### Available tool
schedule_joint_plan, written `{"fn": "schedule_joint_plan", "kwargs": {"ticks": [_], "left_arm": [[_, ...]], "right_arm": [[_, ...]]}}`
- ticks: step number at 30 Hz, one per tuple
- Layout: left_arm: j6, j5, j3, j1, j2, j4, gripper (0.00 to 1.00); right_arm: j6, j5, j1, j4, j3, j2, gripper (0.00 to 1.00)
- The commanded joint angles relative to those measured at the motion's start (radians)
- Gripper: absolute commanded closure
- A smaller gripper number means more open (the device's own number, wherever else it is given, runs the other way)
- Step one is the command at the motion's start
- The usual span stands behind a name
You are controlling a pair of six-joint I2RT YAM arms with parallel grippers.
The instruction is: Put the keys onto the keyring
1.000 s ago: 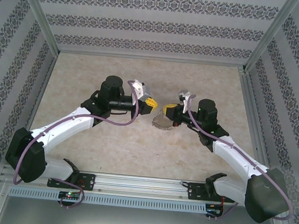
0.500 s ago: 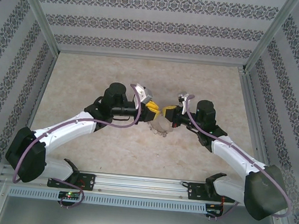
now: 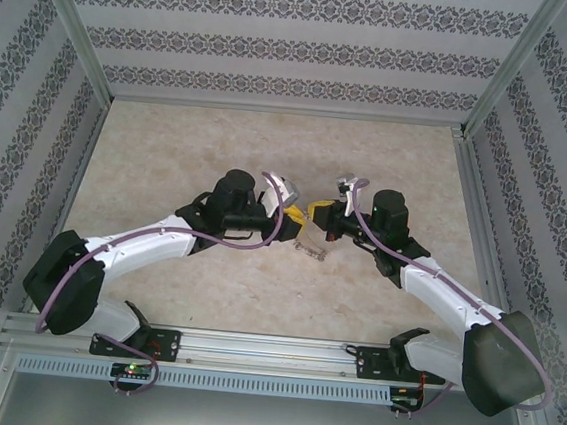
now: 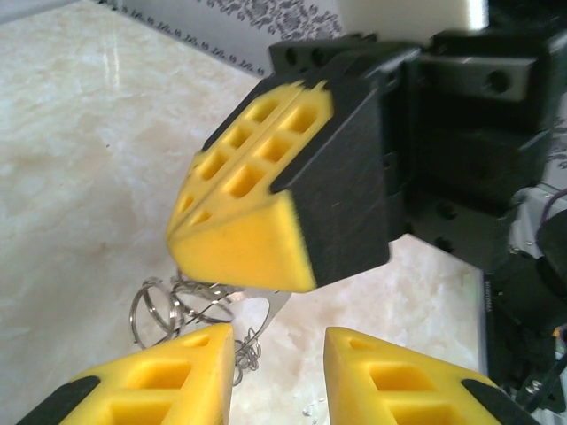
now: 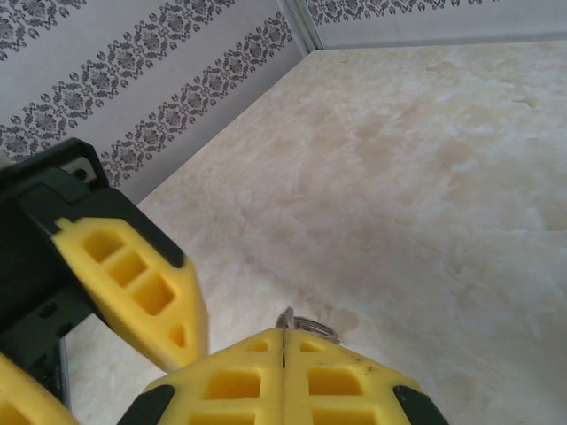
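Observation:
The keyring [image 3: 310,245] hangs edge-on between the two arms above the table's middle. It reads as thin silvery loops [image 4: 168,305] with a flat silvery strip among them. My right gripper [image 3: 317,212] is shut on the keyring's top, and a bit of the ring [image 5: 310,324] pokes out past its closed yellow tips [image 5: 283,341]. My left gripper [image 3: 293,214] sits close against it from the left, open, its two yellow fingers [image 4: 177,372] apart just below the right gripper [image 4: 239,248] with nothing between them. I cannot pick out the keys among the silvery bits.
The pale marble-look tabletop [image 3: 170,141] is walled by patterned panels at the back [image 3: 289,47] and on both sides. Aluminium rails run along the near edge [image 3: 271,347], where the arm bases are bolted.
My left arm has moved down a little, its gripper still close to the right one, and that gripper has gone from shut to open. The keyring has turned from flat-on to edge-on.

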Motion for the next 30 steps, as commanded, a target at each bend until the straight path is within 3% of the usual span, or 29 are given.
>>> {"fn": "schedule_joint_plan", "kwargs": {"ticks": [1,16,30], "left_arm": [[-0.019,-0.047,-0.019,-0.017,0.024,0.068,0.68],[-0.049,-0.045,-0.003,-0.030,0.098,0.137,0.68],[-0.080,-0.110,-0.001,-0.034,0.134,0.212,0.72]], "right_arm": [[0.011,0.004,-0.002,0.066,-0.008,0.001,1.00],[0.014,0.005,-0.002,0.075,-0.011,0.005,1.00],[0.016,0.002,-0.002,0.082,-0.020,0.002,1.00]]}}
